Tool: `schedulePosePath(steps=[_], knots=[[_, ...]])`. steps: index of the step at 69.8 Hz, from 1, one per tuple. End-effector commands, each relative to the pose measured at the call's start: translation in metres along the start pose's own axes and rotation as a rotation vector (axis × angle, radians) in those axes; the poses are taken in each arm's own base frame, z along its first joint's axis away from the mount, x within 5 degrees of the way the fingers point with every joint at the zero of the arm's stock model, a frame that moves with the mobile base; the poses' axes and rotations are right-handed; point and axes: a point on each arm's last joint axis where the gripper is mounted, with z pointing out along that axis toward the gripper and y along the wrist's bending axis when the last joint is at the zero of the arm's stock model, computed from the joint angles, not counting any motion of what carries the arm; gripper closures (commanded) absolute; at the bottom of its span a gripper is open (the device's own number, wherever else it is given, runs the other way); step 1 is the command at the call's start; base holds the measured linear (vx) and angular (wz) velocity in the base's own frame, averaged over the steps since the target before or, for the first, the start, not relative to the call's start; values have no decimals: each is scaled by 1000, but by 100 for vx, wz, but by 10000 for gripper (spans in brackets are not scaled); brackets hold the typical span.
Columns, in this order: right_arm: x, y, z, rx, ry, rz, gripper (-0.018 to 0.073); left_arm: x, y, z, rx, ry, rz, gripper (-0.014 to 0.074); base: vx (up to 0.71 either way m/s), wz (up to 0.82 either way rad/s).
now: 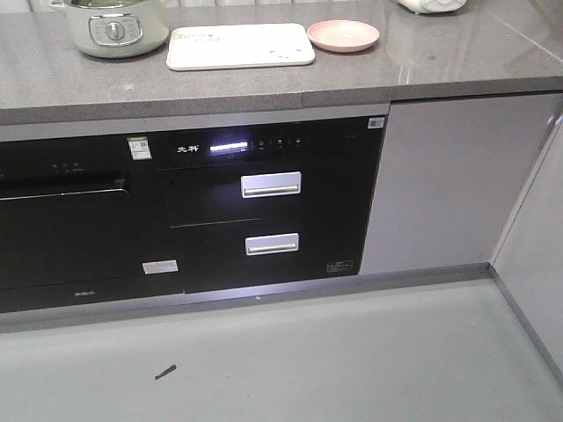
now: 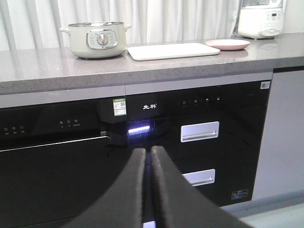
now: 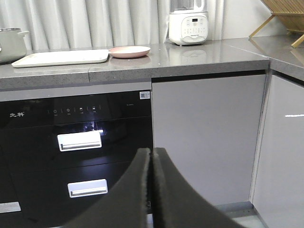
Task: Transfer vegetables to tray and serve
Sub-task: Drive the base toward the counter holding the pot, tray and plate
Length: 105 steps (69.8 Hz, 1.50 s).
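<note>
Cream-white rectangular tray (image 1: 240, 47) flat on grey counter (image 1: 440, 66), between pot (image 1: 114, 31) and pink plate (image 1: 343, 35)

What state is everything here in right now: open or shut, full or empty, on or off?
tray: empty, lying flat.
pink plate: empty, beside the tray.
electric pot: upright, contents unclear.
upper drawer: shut.
lower drawer: shut.
panel light: lit.
left gripper: shut, holding nothing.
right gripper: shut, holding nothing.
</note>
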Motion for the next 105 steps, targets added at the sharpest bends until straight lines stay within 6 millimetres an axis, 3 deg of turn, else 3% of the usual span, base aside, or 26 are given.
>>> schedulePosePath(steps=[1,105], knots=[[-2,0,0,4,-63,-11,565,2,0,0,3,-62,-18,602,21,5],[-2,0,0,4,-63,-11,565,2,0,0,3,-62,-18,602,17,-4]])
